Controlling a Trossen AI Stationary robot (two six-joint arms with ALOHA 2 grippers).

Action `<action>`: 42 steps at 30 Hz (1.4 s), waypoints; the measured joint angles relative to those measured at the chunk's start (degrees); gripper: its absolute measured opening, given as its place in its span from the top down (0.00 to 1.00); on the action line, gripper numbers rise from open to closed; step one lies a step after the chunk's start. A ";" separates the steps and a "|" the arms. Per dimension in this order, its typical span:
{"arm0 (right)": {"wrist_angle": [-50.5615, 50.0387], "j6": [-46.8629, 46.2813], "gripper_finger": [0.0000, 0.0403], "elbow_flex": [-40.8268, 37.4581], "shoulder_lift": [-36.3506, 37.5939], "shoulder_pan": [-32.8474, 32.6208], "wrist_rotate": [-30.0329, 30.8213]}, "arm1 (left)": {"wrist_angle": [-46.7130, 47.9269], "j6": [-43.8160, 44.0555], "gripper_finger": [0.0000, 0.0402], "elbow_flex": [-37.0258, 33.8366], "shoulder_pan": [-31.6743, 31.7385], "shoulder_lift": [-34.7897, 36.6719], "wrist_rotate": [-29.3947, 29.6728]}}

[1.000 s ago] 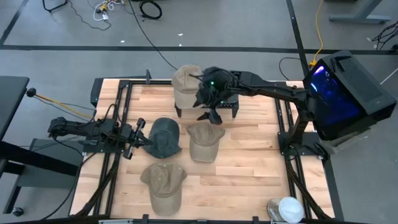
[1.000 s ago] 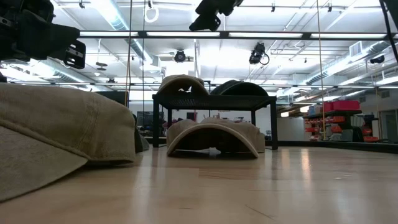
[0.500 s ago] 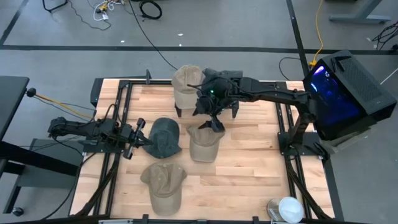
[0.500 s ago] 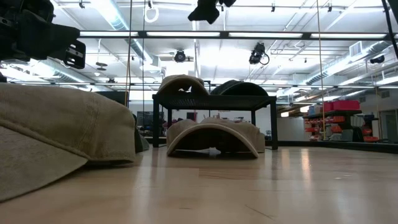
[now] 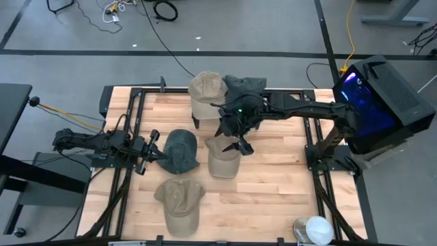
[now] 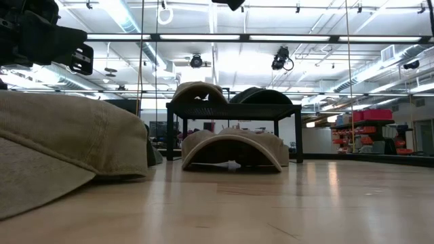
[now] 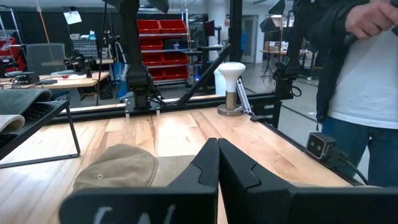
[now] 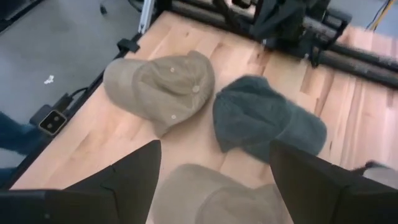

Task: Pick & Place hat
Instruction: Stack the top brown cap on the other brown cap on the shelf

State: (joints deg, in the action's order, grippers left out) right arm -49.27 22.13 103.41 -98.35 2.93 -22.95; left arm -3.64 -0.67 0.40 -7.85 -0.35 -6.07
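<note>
table [image 5: 273, 171]: smooth pale wood | hats [image 5: 179, 199]: matt cloth | rack [image 6: 232, 108]: dark metal

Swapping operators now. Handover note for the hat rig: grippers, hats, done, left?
Right gripper: open, empty, above the middle tan hat.
Left gripper: shut, empty, parked at the table's left, beside the dark green hat.
Rack: holds a tan hat and a dark hat.
Table: three hats lie on it, the third a tan hat at the front.
Left: grasp the middle tan hat, presumably for the rack.
</note>
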 joint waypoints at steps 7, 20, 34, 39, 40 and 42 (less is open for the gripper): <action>14.47 -0.69 0.26 -17.76 9.27 -1.12 -0.04 | -0.01 0.00 0.99 -0.01 -0.01 -0.02 0.00; 28.97 -6.23 0.26 -40.32 21.26 -0.14 5.39 | -0.01 0.00 0.99 0.00 0.00 -0.02 0.00; 24.54 -1.77 0.26 -41.24 21.33 3.82 0.00 | 0.00 0.00 0.99 0.00 0.00 -0.02 0.00; 22.50 -1.46 0.26 -40.25 20.25 3.79 -0.01 | 0.00 0.00 0.99 0.01 0.01 -0.02 0.00; 20.83 -1.26 0.26 -39.13 19.47 3.79 -0.03 | 0.00 0.00 0.99 0.00 0.01 0.00 0.00; 17.90 -0.25 0.26 -36.64 17.79 3.82 0.01 | 0.00 0.00 0.99 0.00 0.00 -0.02 0.00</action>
State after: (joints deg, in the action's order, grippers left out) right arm -31.36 21.88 66.77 -80.55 6.74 -22.94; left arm -3.64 -0.67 0.39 -7.85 -0.36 -6.07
